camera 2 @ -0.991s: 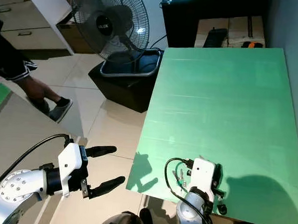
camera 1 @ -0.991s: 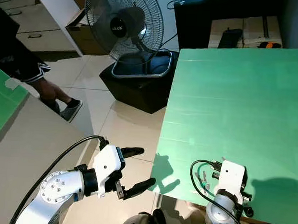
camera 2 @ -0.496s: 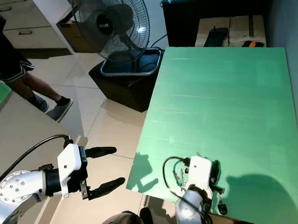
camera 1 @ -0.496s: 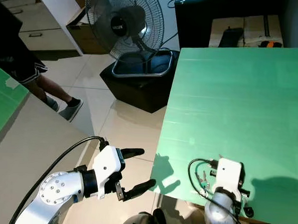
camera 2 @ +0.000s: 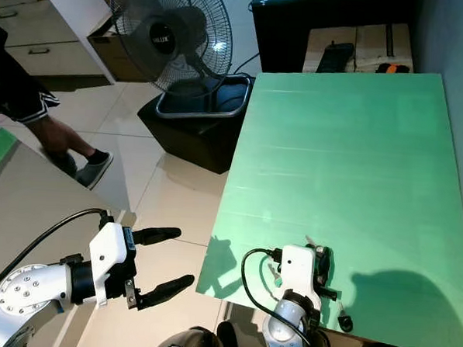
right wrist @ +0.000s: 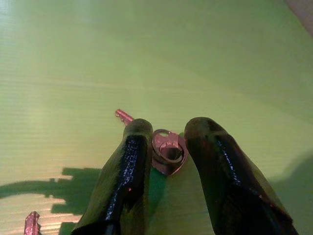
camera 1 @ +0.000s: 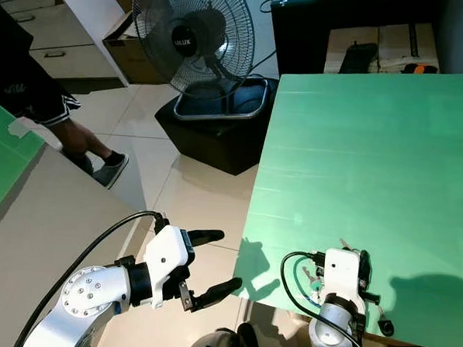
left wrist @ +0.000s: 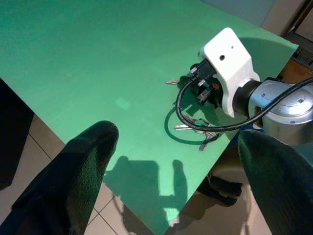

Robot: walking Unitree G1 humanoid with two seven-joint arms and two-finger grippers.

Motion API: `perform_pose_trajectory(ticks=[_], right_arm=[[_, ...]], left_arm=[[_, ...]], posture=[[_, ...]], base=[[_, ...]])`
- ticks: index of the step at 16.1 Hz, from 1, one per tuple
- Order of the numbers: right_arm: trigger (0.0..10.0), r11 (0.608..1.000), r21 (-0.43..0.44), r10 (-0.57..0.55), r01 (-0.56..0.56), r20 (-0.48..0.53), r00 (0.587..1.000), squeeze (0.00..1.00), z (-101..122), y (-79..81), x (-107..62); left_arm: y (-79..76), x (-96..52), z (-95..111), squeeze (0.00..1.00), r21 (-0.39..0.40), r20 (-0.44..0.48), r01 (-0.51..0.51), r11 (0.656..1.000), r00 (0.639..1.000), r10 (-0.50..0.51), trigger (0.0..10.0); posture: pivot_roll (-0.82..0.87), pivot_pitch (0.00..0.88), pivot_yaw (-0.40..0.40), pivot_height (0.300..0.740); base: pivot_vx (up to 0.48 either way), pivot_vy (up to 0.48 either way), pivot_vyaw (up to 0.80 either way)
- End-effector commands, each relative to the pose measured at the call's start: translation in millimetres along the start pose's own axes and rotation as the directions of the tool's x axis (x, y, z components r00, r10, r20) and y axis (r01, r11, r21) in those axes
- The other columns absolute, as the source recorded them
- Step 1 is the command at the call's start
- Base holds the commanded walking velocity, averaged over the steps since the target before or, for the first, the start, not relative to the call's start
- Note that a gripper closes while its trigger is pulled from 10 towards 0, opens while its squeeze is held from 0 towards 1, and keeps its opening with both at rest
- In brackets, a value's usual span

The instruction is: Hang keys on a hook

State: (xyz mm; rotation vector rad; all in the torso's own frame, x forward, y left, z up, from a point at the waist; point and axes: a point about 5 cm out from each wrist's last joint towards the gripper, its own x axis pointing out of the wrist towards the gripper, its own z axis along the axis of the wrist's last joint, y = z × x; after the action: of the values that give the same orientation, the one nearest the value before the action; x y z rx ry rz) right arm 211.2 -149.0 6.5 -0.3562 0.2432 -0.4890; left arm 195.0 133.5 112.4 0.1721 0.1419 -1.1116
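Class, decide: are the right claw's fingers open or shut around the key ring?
Open. In the right wrist view the two fingers stand apart with the key ring lying on the green table between them, not yet pinched.

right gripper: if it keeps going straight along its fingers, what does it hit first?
Most likely the keys: the right wrist view shows their ring and one key head lying between the right gripper fingers, near the tips. Just beyond lies the green table surface. How much gap remains is unclear.
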Motion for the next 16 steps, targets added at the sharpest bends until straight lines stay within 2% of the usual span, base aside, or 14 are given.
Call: perform_pose_trajectory(ticks=[1,6,7,9,10,16], right_arm=[[10.0,1.0,0.015,0.008,-0.007,-0.028,1.0,0.0,-3.4,4.9,-4.4],[10.0,1.0,-0.025,0.006,-0.007,-0.065,0.998,0.0,-20.1,-0.9,1.0],[9.0,1.0,-0.023,0.016,-0.018,-0.076,0.997,0.0,-23.1,-0.6,1.2],[0.0,1.0,-0.004,0.018,-0.019,-0.086,0.996,0.0,-25.9,-0.8,0.2],[0.0,0.999,0.019,0.03,-0.029,-0.081,0.996,0.0,-25.8,-0.5,-1.5],[0.0,0.999,0.038,0.033,-0.03,-0.071,0.997,0.0,-25.1,1.4,-3.5]], left_arm=[[1.3,-6.4,-1.4,0.0,-0.003,-0.021,-0.014,1.0,1.0,0.014,10.0],[1.6,-8.6,-1.3,0.0,0.0,-0.026,-0.018,1.0,1.0,0.018,10.0],[1.8,-9.0,-1.1,0.0,0.001,-0.027,-0.018,1.0,0.999,0.018,10.0],[2.1,-9.5,-0.8,0.0,0.003,-0.027,-0.016,1.0,0.999,0.016,10.0],[2.0,-9.3,-0.8,0.0,0.004,-0.028,-0.014,1.0,0.999,0.014,10.0],[2.2,-8.8,-1.0,0.0,0.002,-0.031,-0.007,1.0,1.0,0.007,10.0]], posture=[[-0.07,0.207,0.318,0.74],[-0.07,0.21,0.322,0.74],[-0.07,0.213,0.324,0.74],[-0.07,0.214,0.328,0.74],[-0.07,0.215,0.33,0.74],[-0.07,0.22,0.333,0.74]], base=[[0.0,0.0,0.0],[0.0,0.0,0.0],[0.0,0.0,0.0],[0.0,0.0,0.0],[0.0,0.0,0.0],[0.0,0.0,0.0]])
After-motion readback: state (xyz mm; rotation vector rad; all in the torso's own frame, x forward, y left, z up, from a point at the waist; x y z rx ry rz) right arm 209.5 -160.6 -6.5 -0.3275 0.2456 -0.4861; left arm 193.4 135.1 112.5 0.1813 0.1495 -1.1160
